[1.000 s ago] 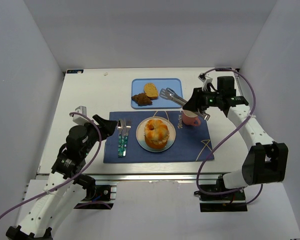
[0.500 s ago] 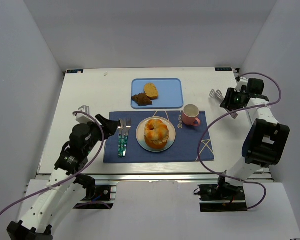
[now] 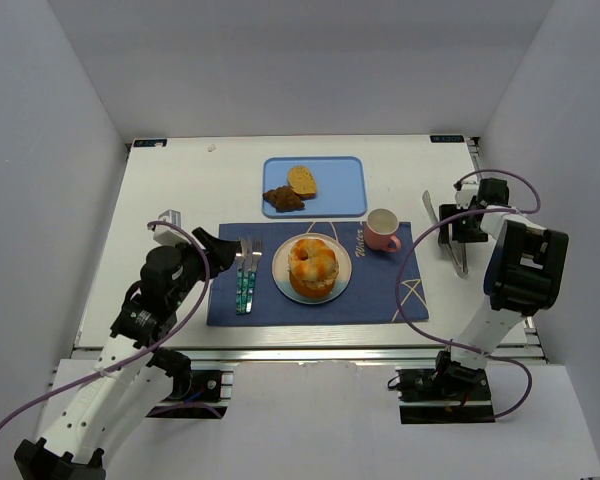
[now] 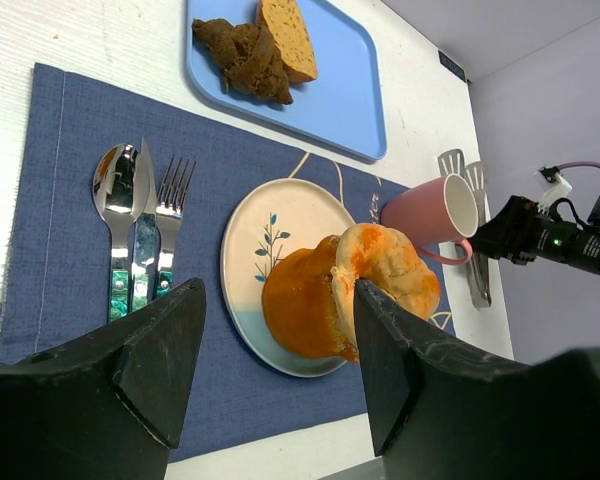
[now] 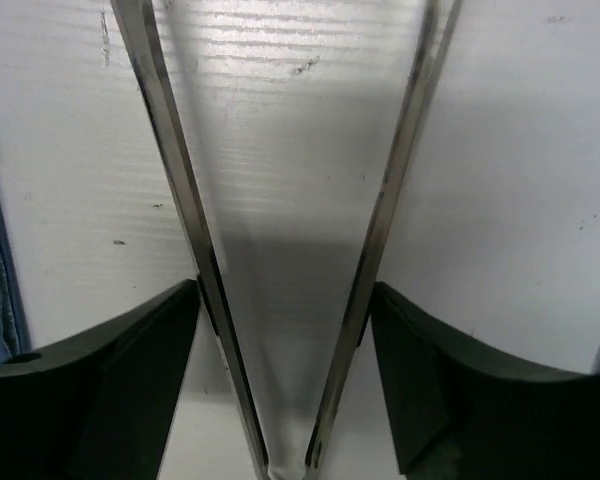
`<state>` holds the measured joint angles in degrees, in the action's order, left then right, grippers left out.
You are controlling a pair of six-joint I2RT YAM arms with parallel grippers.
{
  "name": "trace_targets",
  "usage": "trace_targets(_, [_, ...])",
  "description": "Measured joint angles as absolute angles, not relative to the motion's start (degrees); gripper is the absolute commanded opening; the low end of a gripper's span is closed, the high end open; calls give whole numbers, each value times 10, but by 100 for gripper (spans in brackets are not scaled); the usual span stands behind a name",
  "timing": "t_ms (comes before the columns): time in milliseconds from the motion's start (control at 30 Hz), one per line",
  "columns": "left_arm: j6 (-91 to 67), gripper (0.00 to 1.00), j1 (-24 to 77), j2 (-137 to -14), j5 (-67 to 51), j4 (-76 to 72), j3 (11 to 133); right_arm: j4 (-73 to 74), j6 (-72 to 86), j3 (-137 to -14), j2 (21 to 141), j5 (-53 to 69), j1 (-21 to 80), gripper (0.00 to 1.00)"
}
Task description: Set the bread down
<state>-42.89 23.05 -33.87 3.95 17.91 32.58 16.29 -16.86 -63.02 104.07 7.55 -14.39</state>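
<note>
A round orange bread roll (image 3: 313,267) lies on a white plate (image 3: 281,262) on the blue mat; it also shows in the left wrist view (image 4: 380,280). My left gripper (image 3: 218,250) is open and empty, high over the mat left of the plate, with the roll beyond its fingertips (image 4: 185,310). My right gripper (image 3: 458,228) is at the table's right side, right of the mat. Its fingers press on both arms of metal tongs (image 5: 185,200), which are spread in a V and lie against the white table.
A blue tray (image 3: 340,185) at the back holds a bread slice (image 3: 301,180) and a brown pastry (image 3: 283,199). A pink cup (image 3: 382,230) stands on the mat (image 3: 380,290) right of the plate. A spoon, knife and fork (image 3: 246,270) lie left of it.
My right arm swung the tongs from over the cup and tray to the table's right side and lowered them. The left arm barely moved.
</note>
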Motion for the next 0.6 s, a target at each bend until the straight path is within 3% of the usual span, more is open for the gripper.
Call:
trace_targets(33, [-429, 70, 230, -339, 39, 179, 326, 160, -172, -630, 1039, 75, -144, 83])
trace_targets(267, [-427, 75, 230, -337, 39, 180, 326, 179, -187, -628, 1028, 75, -150, 89])
trace_targets(600, [-425, 78, 230, -335, 38, 179, 326, 214, -130, -708, 852, 176, -180, 90])
